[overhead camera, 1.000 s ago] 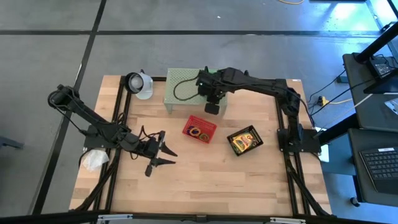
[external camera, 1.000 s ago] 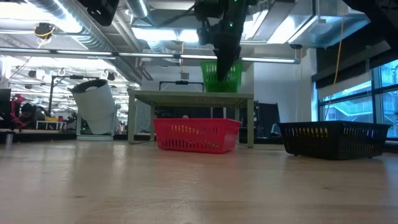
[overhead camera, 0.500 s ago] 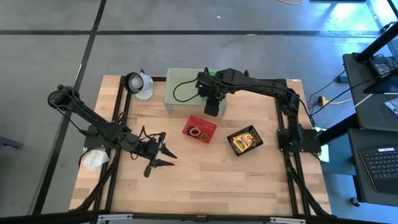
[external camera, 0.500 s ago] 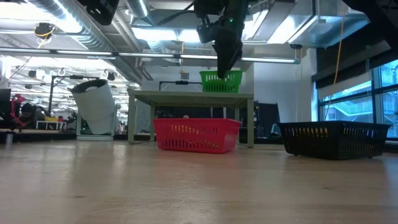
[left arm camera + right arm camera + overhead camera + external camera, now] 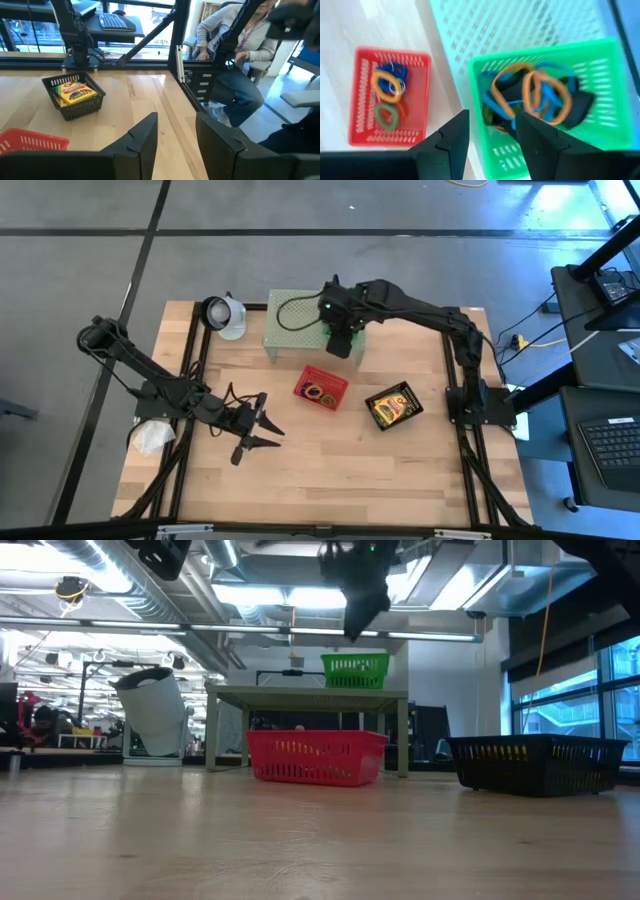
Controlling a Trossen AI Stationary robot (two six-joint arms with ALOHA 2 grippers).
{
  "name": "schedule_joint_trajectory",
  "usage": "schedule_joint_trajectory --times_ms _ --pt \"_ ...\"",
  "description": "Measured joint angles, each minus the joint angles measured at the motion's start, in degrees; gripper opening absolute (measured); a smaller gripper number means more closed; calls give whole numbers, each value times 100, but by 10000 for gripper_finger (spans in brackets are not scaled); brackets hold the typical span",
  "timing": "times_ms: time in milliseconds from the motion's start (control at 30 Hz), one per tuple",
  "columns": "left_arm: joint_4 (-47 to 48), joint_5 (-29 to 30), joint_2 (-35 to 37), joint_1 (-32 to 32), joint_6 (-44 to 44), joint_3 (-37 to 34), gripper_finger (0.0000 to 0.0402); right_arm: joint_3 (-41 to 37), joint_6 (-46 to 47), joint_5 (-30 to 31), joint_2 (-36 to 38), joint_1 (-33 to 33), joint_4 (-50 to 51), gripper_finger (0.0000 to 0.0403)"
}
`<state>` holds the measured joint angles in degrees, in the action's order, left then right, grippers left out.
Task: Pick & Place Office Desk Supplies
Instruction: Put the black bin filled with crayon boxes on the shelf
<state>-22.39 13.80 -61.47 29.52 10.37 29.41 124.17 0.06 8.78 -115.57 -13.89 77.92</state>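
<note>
Two grippers in play. The right gripper (image 5: 341, 346) hangs open and empty above the green basket (image 5: 545, 105) of orange and blue loops (image 5: 535, 95) on the pale green shelf (image 5: 295, 320); the red basket (image 5: 320, 387) sits just past it. The left gripper (image 5: 262, 430) waits open, well off to the side.

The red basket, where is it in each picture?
High view: red basket mid-table, just in front of the pale green shelf.
Low view: centre, under that shelf.
Left wrist view: only a corner.
Right wrist view: beside the green basket.
Shared landmark: the black basket of crayon boxes.
</note>
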Motion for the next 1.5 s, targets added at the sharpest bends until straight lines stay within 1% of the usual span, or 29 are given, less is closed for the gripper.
schedule_joint_trajectory --times_ms 67,167,300,500,567,633,800,933,1133,1267,1400,1500 --pt "2 -35 0 0 23 0 127 281 109 69 8 22 108 162" --pt "41 -134 0 0 43 0 127 648 315 83 9 89 533 162" --pt "83 -153 0 0 88 0 127 871 805 86 9 304 1235 162" --pt "219 -151 -2 3 109 2 127 768 1355 36 150 806 1207 154" --pt "227 -151 -2 26 109 2 127 670 1758 30 247 1011 1214 146" --pt "238 -151 -2 72 105 2 127 594 2312 235 322 1267 1210 135" --pt "227 -83 -2 127 103 2 127 395 3375 443 397 1988 1205 112" --pt "207 4 -2 125 103 2 127 -124 4191 831 400 2545 1207 99" --pt "207 -20 -2 125 98 2 127 -1404 5399 914 394 3163 1210 94" --pt "212 -23 -71 136 98 2 127 -2146 5986 962 394 3320 1210 99" --pt "216 -17 -120 153 85 2 127 -2775 6434 818 394 3403 1184 105" --pt "196 0 -118 153 85 2 127 -3097 6636 653 394 3472 940 111"
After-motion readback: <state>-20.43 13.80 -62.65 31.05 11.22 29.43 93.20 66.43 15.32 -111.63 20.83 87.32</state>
